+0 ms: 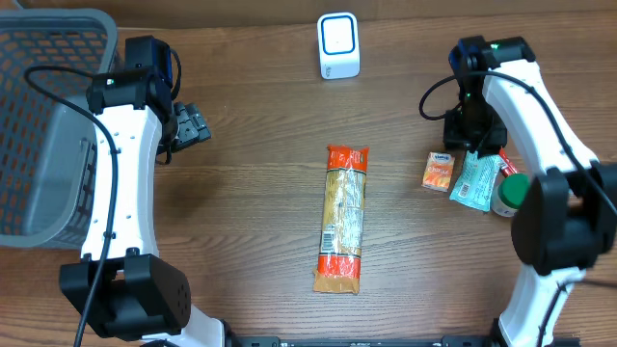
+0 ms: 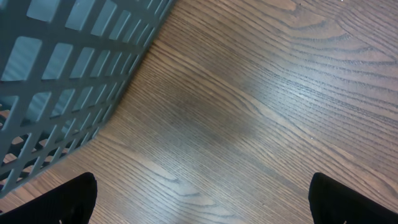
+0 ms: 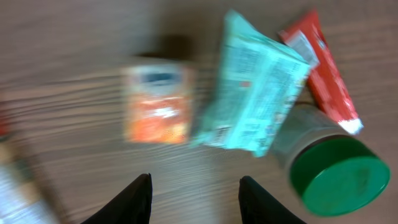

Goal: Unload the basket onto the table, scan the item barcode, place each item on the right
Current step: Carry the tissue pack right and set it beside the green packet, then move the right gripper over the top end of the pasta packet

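A white barcode scanner (image 1: 338, 45) with a blue-ringed face stands at the back of the table. A long orange-ended pasta packet (image 1: 345, 217) lies in the middle. At the right lie a small orange box (image 1: 439, 171) (image 3: 157, 112), a teal packet (image 1: 474, 180) (image 3: 255, 99), a red sachet (image 3: 323, 68) and a green-lidded jar (image 1: 513, 191) (image 3: 339, 174). My right gripper (image 1: 469, 130) (image 3: 196, 199) hovers just behind these items, jaws apart over bare wood, holding nothing. Beside the basket, my left gripper (image 1: 193, 125) (image 2: 202, 199) is wide open and empty.
A grey mesh basket (image 1: 58, 21) (image 2: 62, 68) fills the far left, close to the left arm. The right arm's cable loops near the item cluster. Bare wooden tabletop (image 1: 251, 193) lies between the pasta packet and the basket.
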You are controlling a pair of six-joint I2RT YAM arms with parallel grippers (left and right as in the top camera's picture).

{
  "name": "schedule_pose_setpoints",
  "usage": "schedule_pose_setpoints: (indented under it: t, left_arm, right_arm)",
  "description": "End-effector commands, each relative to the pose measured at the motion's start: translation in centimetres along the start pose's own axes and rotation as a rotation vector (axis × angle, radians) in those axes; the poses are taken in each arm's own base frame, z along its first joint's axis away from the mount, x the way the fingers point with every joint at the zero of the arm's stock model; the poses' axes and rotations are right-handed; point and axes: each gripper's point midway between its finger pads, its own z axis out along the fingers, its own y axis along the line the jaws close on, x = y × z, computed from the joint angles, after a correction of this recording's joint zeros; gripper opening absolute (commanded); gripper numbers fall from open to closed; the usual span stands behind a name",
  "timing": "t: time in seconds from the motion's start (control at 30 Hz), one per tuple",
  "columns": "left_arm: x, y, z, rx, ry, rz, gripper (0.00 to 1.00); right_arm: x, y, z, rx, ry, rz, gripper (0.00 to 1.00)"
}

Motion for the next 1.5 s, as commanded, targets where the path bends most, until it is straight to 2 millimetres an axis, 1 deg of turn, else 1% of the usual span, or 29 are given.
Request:
schedule_pose_setpoints:
  t: [0.0,0.03,0.07,0.1,0.23,0.3,0.4,1.47]
  left_arm:
    - [-0.4,0.0,-0.4,0.006,-0.012,0.017,1.00]
    - [-0.4,0.0,-0.4,0.006,-0.012,0.017,1.00]
    - [-0.4,0.0,-0.4,0.006,-0.012,0.017,1.00]
    - [-0.4,0.0,-0.4,0.006,-0.012,0.017,1.00]
    - [-0.4,0.0,-0.4,0.006,-0.012,0.017,1.00]
    - [-0.4,0.0,-0.4,0.006,-0.012,0.017,1.00]
    - [-0.4,0.0,-0.4,0.006,-0.012,0.017,1.00]
    - [-0.4,0.0,-0.4,0.006,-0.012,0.017,1.00]
  right_arm:
    - [2.5,4.7,-7.3,-0.187,-0.176,-0.099,0.46]
    - [3.1,5.6,-8.0,-0.211,-0.189,-0.121,0.52]
    - [4.0,6.8,-8.6,-0.232,-0.196,-0.157,0.94]
    - [4.8,7.5,-8.9,-0.239,-0.191,-0.182,1.00]
    - [7.6,9.4,-8.6,-0.216,-0.140,-0.268,1.00]
    - [8.4,10.0,-8.6,-0.211,-0.130,-0.296,1.00]
    - [8.9,10.7,-8.6,-0.212,-0.130,-0.321,1.00]
    - [9.1,10.9,-8.6,-0.211,-0.130,-0.328,1.00]
